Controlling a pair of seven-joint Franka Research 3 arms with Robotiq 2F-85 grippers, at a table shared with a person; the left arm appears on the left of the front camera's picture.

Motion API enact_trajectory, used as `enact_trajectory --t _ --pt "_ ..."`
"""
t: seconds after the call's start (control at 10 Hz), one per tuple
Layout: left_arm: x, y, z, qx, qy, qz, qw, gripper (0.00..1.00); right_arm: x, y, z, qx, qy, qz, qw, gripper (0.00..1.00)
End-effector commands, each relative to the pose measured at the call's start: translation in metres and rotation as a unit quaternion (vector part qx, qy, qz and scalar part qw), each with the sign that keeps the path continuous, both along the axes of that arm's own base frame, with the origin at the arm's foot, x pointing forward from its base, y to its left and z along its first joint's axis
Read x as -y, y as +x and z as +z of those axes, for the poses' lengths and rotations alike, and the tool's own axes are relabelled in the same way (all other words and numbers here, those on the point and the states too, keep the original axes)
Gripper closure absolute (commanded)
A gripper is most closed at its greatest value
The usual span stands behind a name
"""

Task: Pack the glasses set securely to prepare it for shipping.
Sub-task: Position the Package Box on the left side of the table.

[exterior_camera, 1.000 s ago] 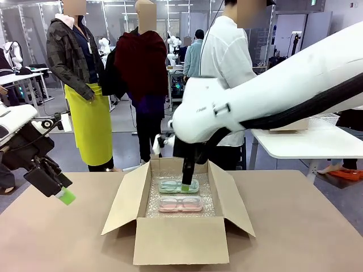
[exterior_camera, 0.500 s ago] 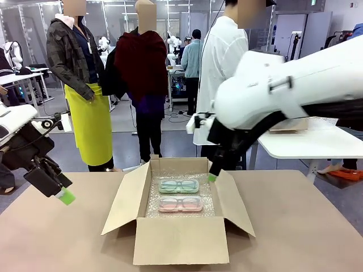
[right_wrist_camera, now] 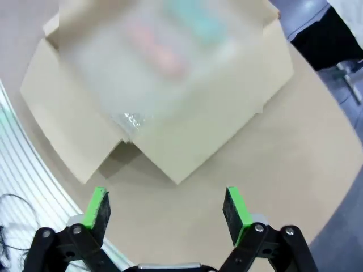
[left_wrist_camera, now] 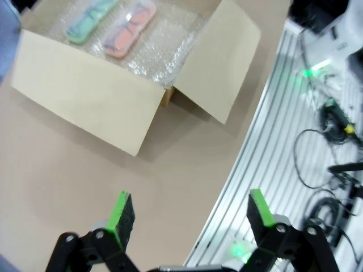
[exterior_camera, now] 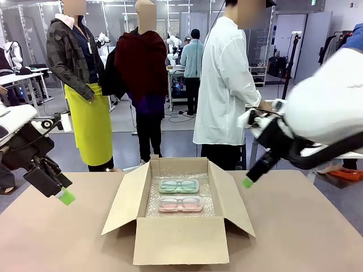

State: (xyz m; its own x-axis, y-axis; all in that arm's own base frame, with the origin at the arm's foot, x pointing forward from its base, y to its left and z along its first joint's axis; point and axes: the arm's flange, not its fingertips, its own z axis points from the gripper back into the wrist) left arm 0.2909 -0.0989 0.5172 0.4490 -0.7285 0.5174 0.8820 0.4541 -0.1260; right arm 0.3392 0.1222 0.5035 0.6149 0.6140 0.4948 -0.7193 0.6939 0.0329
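Two grippers, both spread wide and empty. Left gripper (exterior_camera: 66, 196) low at the left edge of the front view, tilted down to the right, hanging above the bare table (exterior_camera: 300, 226). From its wrist camera: pads apart over the tabletop, box (exterior_camera: 180, 241) at upper left, table edge and cables at right. Right gripper (exterior_camera: 247, 182) right of centre, pointing down-left, just outside the right flap (exterior_camera: 229, 195), clear of the cardboard. Left flap (exterior_camera: 127, 201) angled down between left gripper and the contents. Box open at centre, flaps out, lined with bubble wrap (exterior_camera: 209, 211). Inside, lying flat: mint case (exterior_camera: 178, 185) toward the far wall, pink case (exterior_camera: 180, 204) nearer, close together; touching or not, cannot tell. Beyond the far edge, upper right of centre, person in a white coat (exterior_camera: 227, 85) standing.
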Motion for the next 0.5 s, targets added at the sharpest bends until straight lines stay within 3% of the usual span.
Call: enact_trajectory --t 0.0,0.3,0.4 --pt "-0.002 -0.001 0.001 -0.003 -0.010 -0.013 1.000 0.00 0.018 -0.021 0.009 -0.006 -0.010 -0.053 0.999 0.00" --pt "-0.002 -0.001 0.001 -0.003 -0.010 -0.013 1.000 0.00 0.019 -0.012 0.000 -0.002 -0.018 -0.070 0.997 0.00" --pt "-0.002 -0.001 0.001 -0.003 -0.010 -0.013 1.000 0.00 0.027 -0.011 0.018 0.005 -0.007 -0.054 0.999 0.00"
